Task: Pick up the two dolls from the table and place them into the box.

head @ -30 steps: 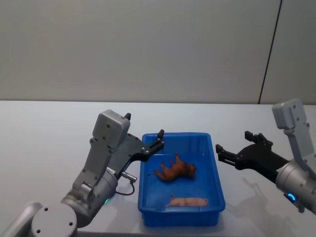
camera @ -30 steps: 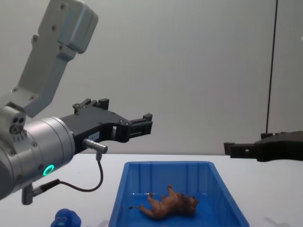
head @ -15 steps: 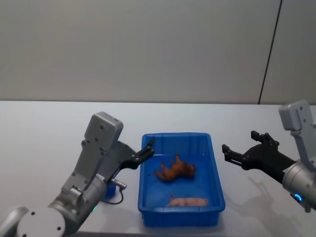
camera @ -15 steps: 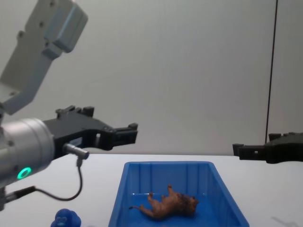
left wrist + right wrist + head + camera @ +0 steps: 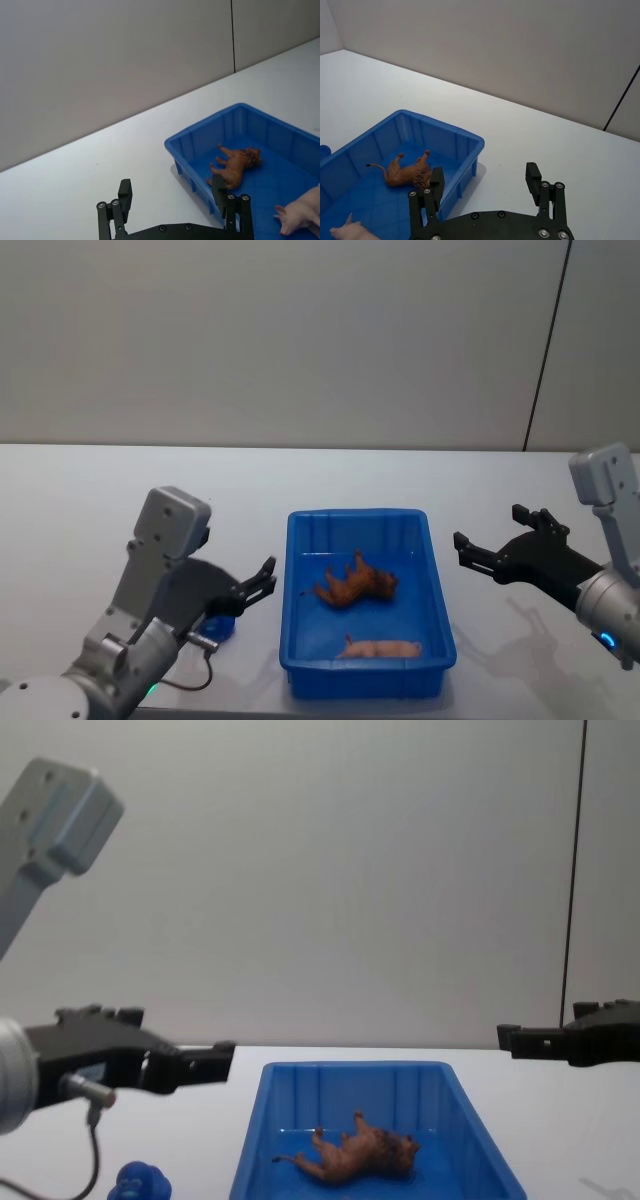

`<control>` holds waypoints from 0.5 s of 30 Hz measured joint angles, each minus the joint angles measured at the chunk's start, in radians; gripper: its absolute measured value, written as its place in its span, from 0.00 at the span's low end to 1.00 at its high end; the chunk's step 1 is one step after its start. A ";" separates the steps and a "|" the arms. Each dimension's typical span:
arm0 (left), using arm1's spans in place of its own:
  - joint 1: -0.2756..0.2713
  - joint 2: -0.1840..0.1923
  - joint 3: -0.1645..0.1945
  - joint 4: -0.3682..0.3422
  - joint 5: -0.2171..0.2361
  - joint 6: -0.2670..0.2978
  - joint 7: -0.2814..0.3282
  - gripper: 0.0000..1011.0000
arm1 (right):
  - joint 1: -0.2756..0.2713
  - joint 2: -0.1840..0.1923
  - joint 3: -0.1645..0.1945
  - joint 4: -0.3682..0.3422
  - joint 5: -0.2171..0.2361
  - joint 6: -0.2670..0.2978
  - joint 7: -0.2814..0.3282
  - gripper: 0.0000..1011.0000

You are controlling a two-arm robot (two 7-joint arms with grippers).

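Tabletop: flat, plain white, smooth.
Bin: rectangular bright blue plastic box with sloped walls, standing mid-tabletop near the front edge.
Toy: small bright blue lumpy figure, on the tabletop left of the box.

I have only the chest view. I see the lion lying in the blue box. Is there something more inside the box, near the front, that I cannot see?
Observer: Yes. The head view shows a pink pig toy lying in the box by its front wall, apart from the lion.
Operator: Are the fingers of the left gripper open?
Observer: Yes. In the left wrist view they stand wide apart with nothing between them.
Operator: And the right gripper?
Observer: Its wrist view shows it open and empty too, above the table to the right of the box.
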 joint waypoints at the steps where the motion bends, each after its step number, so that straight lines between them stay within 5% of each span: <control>1: 0.001 0.002 -0.001 0.002 -0.005 0.003 -0.002 0.99 | 0.000 0.000 0.000 0.000 0.000 0.000 0.000 0.99; 15: -0.001 0.024 -0.028 0.081 -0.059 0.038 -0.075 0.99 | 0.000 0.002 0.001 0.002 0.000 -0.003 0.002 0.99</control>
